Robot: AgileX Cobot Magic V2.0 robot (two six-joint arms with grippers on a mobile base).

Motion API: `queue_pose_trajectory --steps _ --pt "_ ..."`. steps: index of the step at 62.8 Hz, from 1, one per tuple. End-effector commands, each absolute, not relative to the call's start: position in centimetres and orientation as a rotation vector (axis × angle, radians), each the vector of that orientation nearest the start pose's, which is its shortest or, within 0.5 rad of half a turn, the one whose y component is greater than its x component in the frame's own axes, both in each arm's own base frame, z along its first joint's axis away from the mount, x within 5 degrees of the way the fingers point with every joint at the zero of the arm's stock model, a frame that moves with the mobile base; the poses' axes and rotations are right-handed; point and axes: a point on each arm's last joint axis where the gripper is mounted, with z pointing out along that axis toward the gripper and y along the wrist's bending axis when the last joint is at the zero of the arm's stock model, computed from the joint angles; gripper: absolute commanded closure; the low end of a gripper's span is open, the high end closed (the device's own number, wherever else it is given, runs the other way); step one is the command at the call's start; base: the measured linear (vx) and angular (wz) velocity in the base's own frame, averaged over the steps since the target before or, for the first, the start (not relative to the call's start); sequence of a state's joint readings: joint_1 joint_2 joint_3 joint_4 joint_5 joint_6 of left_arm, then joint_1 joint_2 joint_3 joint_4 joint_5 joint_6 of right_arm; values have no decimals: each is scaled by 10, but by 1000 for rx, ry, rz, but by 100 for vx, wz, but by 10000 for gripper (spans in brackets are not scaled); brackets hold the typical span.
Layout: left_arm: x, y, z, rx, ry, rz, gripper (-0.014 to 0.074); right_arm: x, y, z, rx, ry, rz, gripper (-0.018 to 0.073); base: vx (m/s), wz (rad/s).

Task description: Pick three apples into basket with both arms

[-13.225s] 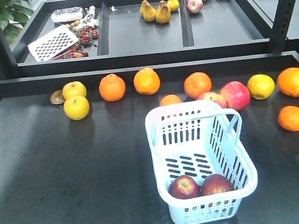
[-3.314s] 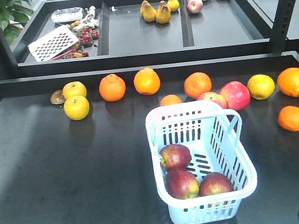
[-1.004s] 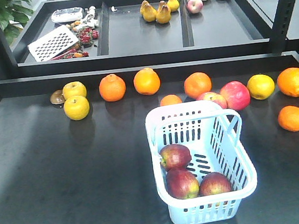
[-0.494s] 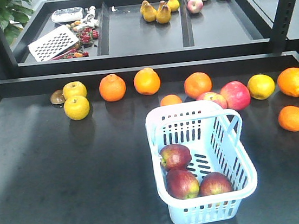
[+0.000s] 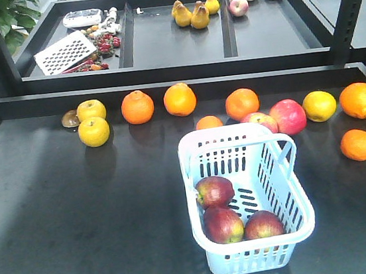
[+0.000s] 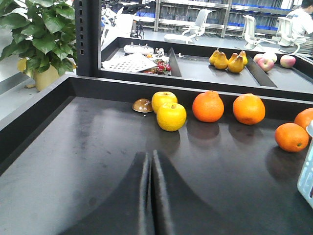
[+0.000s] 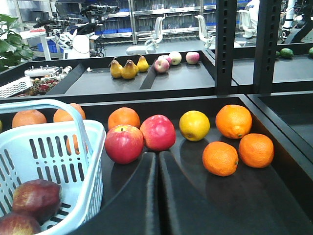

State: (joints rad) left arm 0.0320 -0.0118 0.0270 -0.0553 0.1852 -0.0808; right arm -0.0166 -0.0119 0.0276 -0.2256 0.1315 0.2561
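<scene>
Three apples (image 5: 232, 209) sit inside the basket (image 5: 296, 198), near-centre of your table (image 5: 78, 210): 2 at its near end, 1 behind. Left gripper (image 6: 150, 196) & right gripper (image 7: 157, 196) both have fingers pressed together, nothing held, each low over the tabletop.

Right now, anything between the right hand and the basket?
Nothing: the right wrist view shows bare table between the shut right hand and the basket.
</scene>
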Motion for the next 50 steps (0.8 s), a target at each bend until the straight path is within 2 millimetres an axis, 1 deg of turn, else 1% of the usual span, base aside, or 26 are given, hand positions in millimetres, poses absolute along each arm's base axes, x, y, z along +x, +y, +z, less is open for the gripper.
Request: queue_pose_trajectory --steps 1,50 --pt "56 1 194 -136 1598 -92 603 56 -2 195 37 1560 -18 564 0 0" --pt "56 1 194 -136 1598 -92 603 56 -2 195 37 1560 -18 564 0 0"
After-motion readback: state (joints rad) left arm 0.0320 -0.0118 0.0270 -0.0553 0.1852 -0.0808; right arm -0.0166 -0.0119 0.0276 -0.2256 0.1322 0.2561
